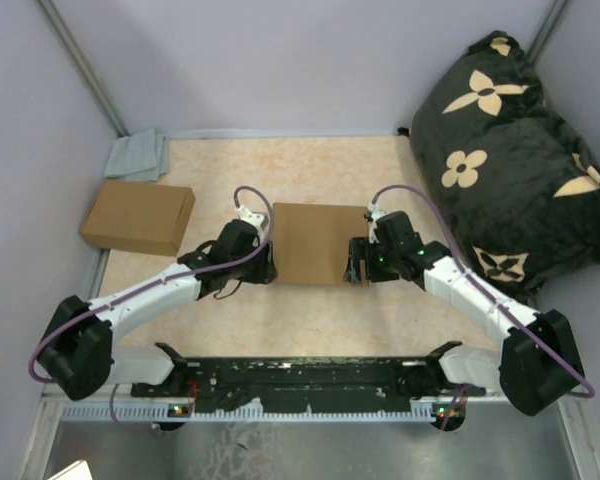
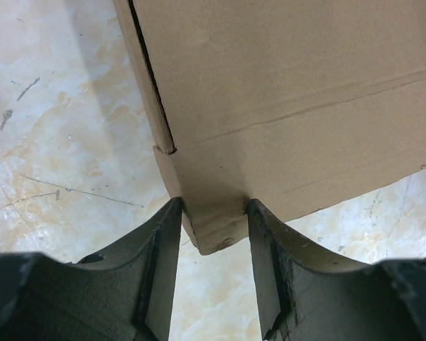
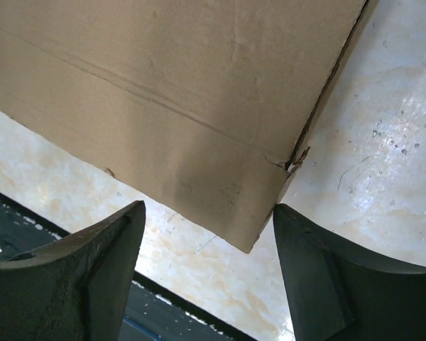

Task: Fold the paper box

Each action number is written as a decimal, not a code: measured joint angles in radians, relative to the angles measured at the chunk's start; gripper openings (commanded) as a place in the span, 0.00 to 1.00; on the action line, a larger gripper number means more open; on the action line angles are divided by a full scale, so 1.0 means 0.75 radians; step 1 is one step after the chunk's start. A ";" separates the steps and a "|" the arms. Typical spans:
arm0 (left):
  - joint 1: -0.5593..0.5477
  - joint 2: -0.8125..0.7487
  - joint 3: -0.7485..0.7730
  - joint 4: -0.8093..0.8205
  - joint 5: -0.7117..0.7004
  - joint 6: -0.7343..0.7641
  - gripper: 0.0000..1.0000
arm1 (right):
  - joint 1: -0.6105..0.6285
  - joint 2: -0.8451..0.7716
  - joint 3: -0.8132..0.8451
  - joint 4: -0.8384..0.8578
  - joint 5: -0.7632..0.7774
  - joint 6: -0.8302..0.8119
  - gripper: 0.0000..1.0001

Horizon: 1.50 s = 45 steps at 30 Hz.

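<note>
Beige marbled tabletop (image 1: 310, 165), lavender walls (image 1: 280, 60); left end effector (image 2: 213, 209) tight on paper box (image 1: 315, 242), right end effector (image 3: 207, 208) agape.

We see a table (image 1: 310, 325) with a cream and tan marbled top, finely scratched in the close views. At its middle is the paper box (image 1: 315, 243), a plain brown cardboard rectangle with crease lines and a slit near each front corner. To the left, well apart from it, a second brown cardboard box (image 1: 138, 217) rests at a slight angle. Just beyond that, in the far left corner, lies a folded grey-blue cloth (image 1: 140, 155). A large black cushion (image 1: 515, 160) printed with tan flowers fills the far right corner and much of the right side.
</note>
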 measured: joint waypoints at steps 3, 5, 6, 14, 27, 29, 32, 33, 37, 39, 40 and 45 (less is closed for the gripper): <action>0.000 -0.002 0.021 -0.031 -0.001 -0.004 0.48 | 0.000 -0.026 0.022 -0.017 -0.004 0.001 0.73; 0.000 -0.006 0.033 -0.049 -0.002 -0.004 0.48 | 0.000 -0.030 0.034 -0.024 -0.005 0.001 0.73; 0.000 -0.009 0.039 -0.057 -0.002 -0.004 0.48 | 0.000 -0.030 0.037 -0.027 -0.005 0.001 0.73; 0.000 -0.022 0.062 -0.109 -0.003 -0.004 0.49 | 0.000 -0.018 0.038 -0.038 -0.024 0.001 0.73; 0.000 -0.021 0.084 -0.167 -0.001 -0.004 0.51 | 0.000 0.077 0.038 -0.057 -0.074 0.017 0.70; 0.000 -0.021 0.084 -0.174 -0.001 -0.004 0.51 | 0.000 0.089 0.038 -0.059 -0.080 0.022 0.69; 0.000 -0.021 0.084 -0.188 -0.001 -0.003 0.52 | 0.000 0.110 0.040 -0.071 -0.101 0.022 0.68; 0.000 -0.021 0.084 -0.194 -0.001 -0.003 0.52 | 0.000 0.121 0.048 -0.085 -0.111 0.022 0.68; 0.002 -0.021 0.085 -0.215 -0.002 0.001 0.52 | 0.000 0.150 0.091 -0.130 -0.142 0.014 0.68; 0.005 -0.021 0.087 -0.223 0.000 0.002 0.52 | 0.000 0.151 0.110 -0.153 -0.152 0.007 0.68; 0.008 -0.021 0.090 -0.227 0.000 0.002 0.52 | 0.000 0.151 0.119 -0.159 -0.155 0.005 0.68; 0.021 -0.021 0.112 -0.255 0.004 0.006 0.53 | -0.001 0.151 0.147 -0.193 -0.183 -0.016 0.69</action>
